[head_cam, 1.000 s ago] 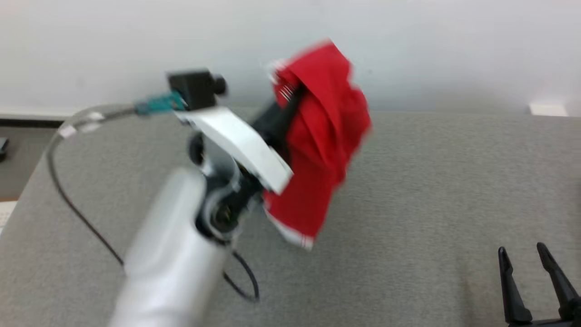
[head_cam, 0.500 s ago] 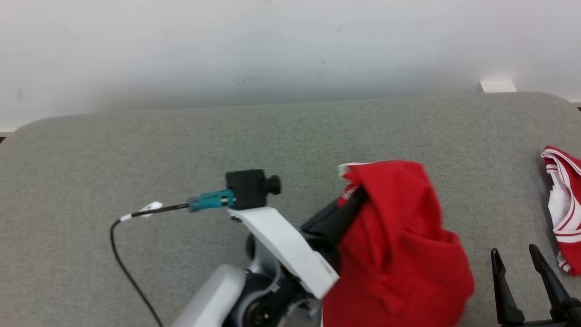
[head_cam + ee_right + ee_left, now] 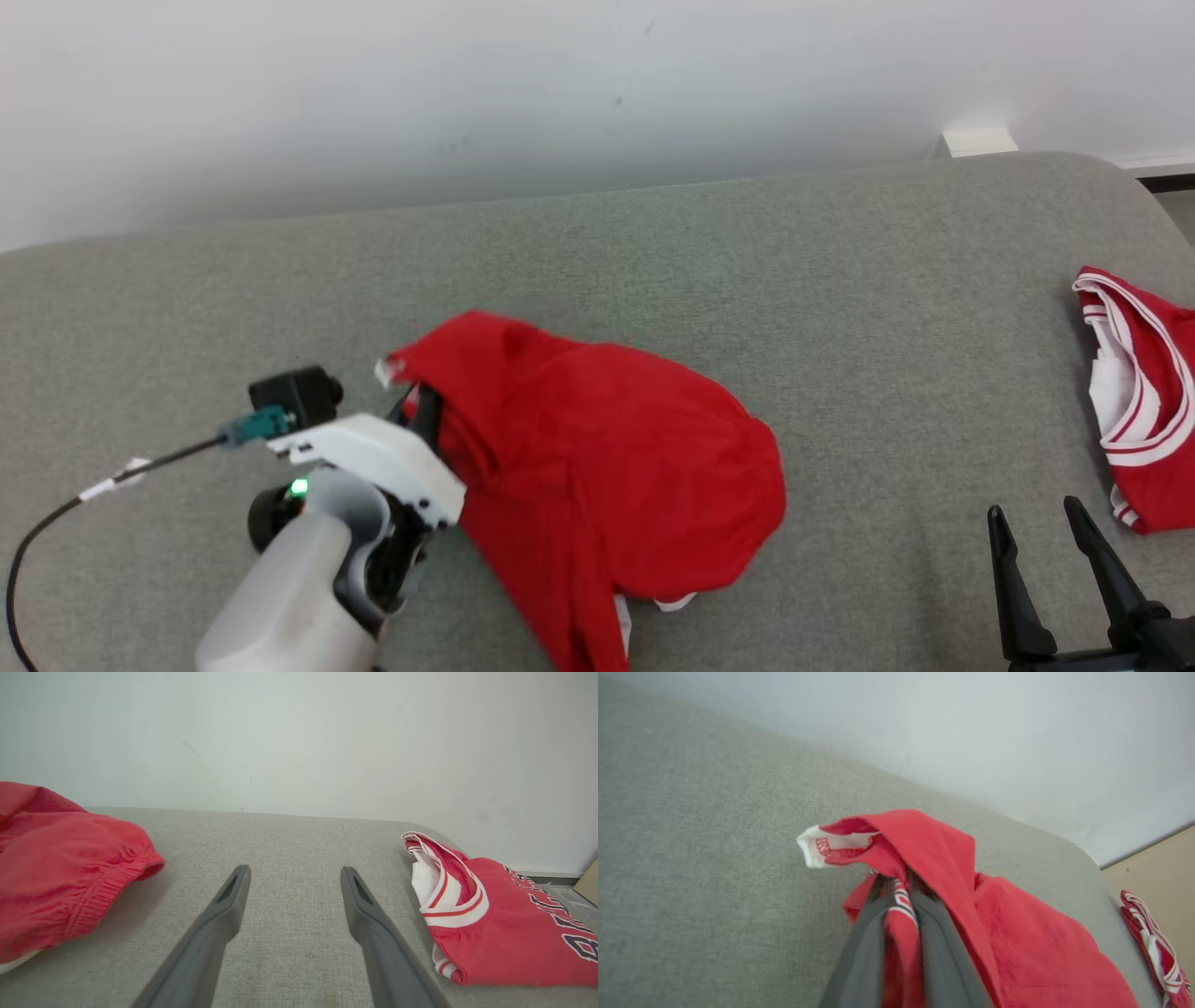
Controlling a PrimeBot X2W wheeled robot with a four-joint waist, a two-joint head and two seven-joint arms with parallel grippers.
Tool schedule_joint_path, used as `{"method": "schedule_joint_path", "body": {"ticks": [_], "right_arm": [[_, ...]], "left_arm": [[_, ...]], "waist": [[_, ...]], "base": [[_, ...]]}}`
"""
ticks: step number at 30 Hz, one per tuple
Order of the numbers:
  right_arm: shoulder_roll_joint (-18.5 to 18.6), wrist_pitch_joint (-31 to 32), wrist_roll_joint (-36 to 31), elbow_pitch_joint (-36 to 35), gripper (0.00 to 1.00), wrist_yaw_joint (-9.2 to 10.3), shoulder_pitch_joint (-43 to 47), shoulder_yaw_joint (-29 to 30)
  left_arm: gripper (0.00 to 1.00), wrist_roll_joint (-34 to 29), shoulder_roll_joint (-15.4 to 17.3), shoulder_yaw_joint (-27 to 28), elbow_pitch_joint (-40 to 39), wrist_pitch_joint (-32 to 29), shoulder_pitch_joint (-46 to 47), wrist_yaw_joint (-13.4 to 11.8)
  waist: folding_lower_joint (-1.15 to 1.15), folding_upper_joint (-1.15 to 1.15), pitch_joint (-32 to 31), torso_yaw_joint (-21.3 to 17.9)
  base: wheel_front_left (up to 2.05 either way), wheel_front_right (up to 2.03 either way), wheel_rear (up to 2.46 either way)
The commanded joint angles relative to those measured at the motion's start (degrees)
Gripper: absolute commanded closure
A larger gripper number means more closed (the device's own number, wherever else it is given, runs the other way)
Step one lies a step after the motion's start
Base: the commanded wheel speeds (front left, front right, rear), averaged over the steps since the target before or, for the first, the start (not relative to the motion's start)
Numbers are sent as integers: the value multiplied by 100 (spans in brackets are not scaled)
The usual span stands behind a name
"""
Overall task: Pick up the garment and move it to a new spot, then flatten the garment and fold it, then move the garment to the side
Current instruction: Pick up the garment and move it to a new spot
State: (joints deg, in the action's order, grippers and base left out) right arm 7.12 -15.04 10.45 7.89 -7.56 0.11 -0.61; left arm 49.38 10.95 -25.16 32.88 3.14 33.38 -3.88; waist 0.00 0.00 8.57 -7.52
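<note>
Head view: garment [image 3: 597,467] in end effector [image 3: 422,411]

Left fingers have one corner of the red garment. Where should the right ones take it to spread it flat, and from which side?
Take the red garment by the gathered elastic edge at its right end, coming low from the robot's right. It faces the open right gripper, lies on the cushion, and sits opposite the left gripper, so pulling there should stretch the cloth.

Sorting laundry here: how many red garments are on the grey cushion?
2. A crumpled red garment, pinched by the left end effector, lies central on the cushion; a folded red jersey at its right edge. More may be hidden.
</note>
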Motion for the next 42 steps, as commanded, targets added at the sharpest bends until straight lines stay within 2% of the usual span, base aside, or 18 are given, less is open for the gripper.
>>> {"method": "schedule_joint_path", "body": {"ticks": [1,6,9,13,16,19,23,30,36,42], "right_arm": [[6,-17,32,59,0,16,-61,-9],[34,-17,40,97,0,16,-42,46],[59,-17,13,81,0,16,-12,90],[97,-17,-26,-5,0,16,28,193],[129,-17,-69,-78,0,16,120,268],[153,-17,-86,-158,0,16,192,344],[156,-17,-105,-192,0,16,366,428],[71,-17,-257,-217,0,16,529,500],[-69,-17,-291,-93,0,16,663,477],[-162,-17,-296,72,0,16,756,341]], "left_arm": [[0,-186,46,-106,498,154,101,80],[0,-564,7,-329,1455,753,311,232],[0,-699,6,-386,1611,960,369,288],[0,-1016,96,-373,1534,1183,269,242],[0,-1439,259,-161,908,1203,28,70],[0,-1953,344,115,28,1199,-592,-134],[0,-2442,223,552,-1135,1199,-1576,-269],[0,-3193,-171,1038,-2249,1199,-3007,-50],[0,-3594,-494,1382,-2320,1200,-3683,238],[0,-3793,-684,1659,-2352,1200,-3919,497]], "waist": [[0,0,-16,-38],[0,0,-80,-52],[0,0,-127,-30],[0,0,-273,11],[0,0,-406,79],[0,0,-551,151],[0,0,-763,243],[0,0,-893,380],[0,0,-1012,453],[0,0,-1055,482]], "base": [[0,0,0],[0,0,0],[0,0,0],[0,0,0],[0,0,0],[0,0,0],[0,0,0],[0,0,0],[0,0,0],[0,0,0]]}}
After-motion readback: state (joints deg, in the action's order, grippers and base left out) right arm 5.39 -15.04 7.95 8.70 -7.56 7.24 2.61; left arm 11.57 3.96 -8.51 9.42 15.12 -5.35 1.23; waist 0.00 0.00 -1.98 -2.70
